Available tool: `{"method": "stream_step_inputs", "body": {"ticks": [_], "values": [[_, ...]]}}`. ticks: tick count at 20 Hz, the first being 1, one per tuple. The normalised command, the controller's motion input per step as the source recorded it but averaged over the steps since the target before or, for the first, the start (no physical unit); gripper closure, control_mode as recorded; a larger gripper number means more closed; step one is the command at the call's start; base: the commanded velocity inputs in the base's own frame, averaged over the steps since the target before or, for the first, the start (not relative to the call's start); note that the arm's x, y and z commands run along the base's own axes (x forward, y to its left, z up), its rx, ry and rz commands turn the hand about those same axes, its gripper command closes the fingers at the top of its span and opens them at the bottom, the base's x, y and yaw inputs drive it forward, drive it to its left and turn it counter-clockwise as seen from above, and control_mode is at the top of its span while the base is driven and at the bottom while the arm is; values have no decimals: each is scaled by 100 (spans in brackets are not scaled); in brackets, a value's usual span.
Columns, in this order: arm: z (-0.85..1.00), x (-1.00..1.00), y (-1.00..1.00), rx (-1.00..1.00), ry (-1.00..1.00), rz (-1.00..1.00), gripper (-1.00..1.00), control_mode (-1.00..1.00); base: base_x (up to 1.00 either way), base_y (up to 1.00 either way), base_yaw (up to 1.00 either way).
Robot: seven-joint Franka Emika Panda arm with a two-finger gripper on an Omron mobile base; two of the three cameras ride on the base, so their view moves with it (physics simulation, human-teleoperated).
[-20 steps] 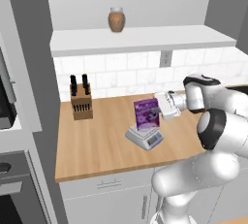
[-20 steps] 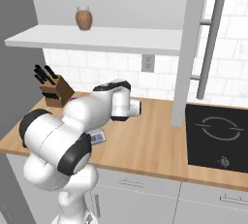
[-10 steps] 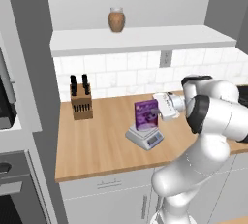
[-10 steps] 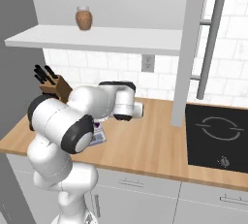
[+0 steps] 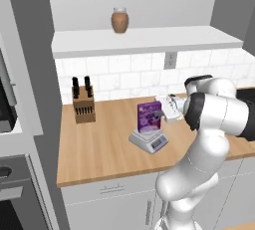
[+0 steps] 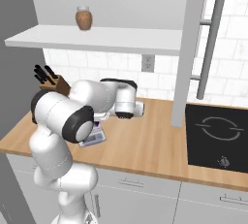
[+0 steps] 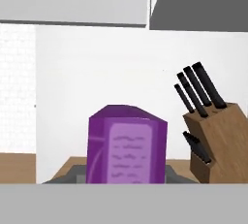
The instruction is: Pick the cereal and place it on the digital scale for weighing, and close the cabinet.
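The purple cereal box point(image 5: 149, 117) stands upright on the light-grey digital scale point(image 5: 148, 141), in the middle of the wooden counter. My gripper point(image 5: 161, 110) reaches in from the right and is shut on the box's right side. In the hand view the cereal point(image 7: 127, 145) sits close ahead and low. From the right base view, the arm covers most of the box and a corner of the scale point(image 6: 95, 138) shows. The grey cabinet door point(image 6: 190, 48) stands open, edge-on, with its long silver handle point(image 6: 209, 48).
A wooden knife block point(image 5: 83, 105) stands at the back left of the counter point(image 5: 99, 154). A brown jar point(image 5: 119, 20) rests on the cabinet's shelf above. A black cooktop point(image 6: 218, 138) lies to the right. An oven stack borders the counter on the left.
The arm's upper links have swung round while the gripper and the cereal stayed where they were on the scale.
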Motion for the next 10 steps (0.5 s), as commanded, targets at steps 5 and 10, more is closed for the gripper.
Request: {"method": "stream_step_inputs", "body": {"ticks": [5, 10], "values": [[0, -2, 1, 0, -1, 0, 100, -100, 0, 0, 0], [0, -1, 1, 0, 0, 0, 100, -100, 0, 0, 0]]}}
